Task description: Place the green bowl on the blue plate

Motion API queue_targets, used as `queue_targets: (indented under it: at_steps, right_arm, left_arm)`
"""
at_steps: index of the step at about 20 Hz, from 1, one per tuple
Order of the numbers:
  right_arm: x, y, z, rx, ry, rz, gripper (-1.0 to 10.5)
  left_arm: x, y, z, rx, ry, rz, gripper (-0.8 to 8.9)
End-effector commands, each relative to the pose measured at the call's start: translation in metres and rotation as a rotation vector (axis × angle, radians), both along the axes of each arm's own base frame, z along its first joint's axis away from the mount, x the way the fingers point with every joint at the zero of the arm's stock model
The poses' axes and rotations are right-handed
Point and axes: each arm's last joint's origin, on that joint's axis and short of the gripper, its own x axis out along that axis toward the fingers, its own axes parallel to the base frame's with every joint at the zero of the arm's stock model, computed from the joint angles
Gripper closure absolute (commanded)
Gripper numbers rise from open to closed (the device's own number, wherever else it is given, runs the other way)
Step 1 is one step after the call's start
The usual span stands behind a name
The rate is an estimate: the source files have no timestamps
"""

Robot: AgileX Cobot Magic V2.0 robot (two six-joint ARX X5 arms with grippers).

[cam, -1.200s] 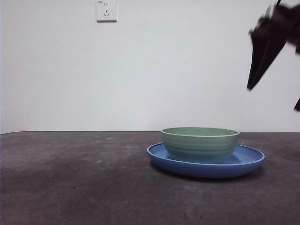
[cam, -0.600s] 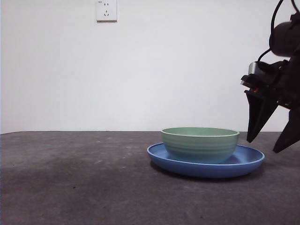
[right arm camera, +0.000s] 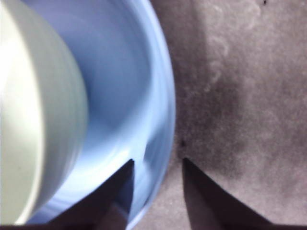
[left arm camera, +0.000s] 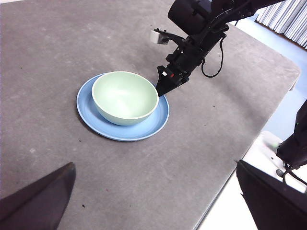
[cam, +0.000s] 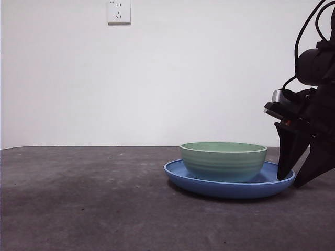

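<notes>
Green bowl (cam: 223, 160) sits upright inside blue plate (cam: 272, 184), both on grey table (cam: 84, 204), toward its right in front view. Right tool (cam: 294, 180) low at plate's right edge, jaws apart and straddling rim: one tip over plate's inner slope, other outside over table. No contact with bowl. Left tool (left arm camera: 153, 201) well back from plate, jaws spread wide, holding nothing. Wall socket (cam: 119, 11) high on white wall.

Green bowl (cam: 223, 160) seated upright inside blue plate (cam: 229, 186) on dark worktop (cam: 84, 204). Right gripper (cam: 294, 180), 2 jaws apart, straddling plate rim at far right. White wall socket (cam: 119, 11) above.
</notes>
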Motion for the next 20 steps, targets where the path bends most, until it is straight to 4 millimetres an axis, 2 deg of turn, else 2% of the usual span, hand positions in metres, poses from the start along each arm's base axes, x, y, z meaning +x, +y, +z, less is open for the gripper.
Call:
queue_targets:
  at_steps: [1,6,12,20]
  right_arm:
    - [0.005,0.001,-0.003,-0.007,-0.001,0.009,8.7]
    - [0.006,0.000,-0.003,-0.048,-0.008,-0.018,9.3]
    - [0.007,0.001,0.003,-0.042,-0.015,-0.029,9.3]
    - [0.008,0.001,0.033,-0.020,-0.061,-0.053,9.3]
  left_arm:
    - [0.000,-0.001,0.003,-0.009,-0.007,-0.010,2.51]
    - [0.000,-0.001,0.003,-0.009,-0.007,-0.010,2.51]
    - [0.000,-0.001,0.003,-0.010,-0.007,-0.010,2.51]
    - [0.000,-0.001,0.003,-0.011,-0.009,-0.010,2.51]
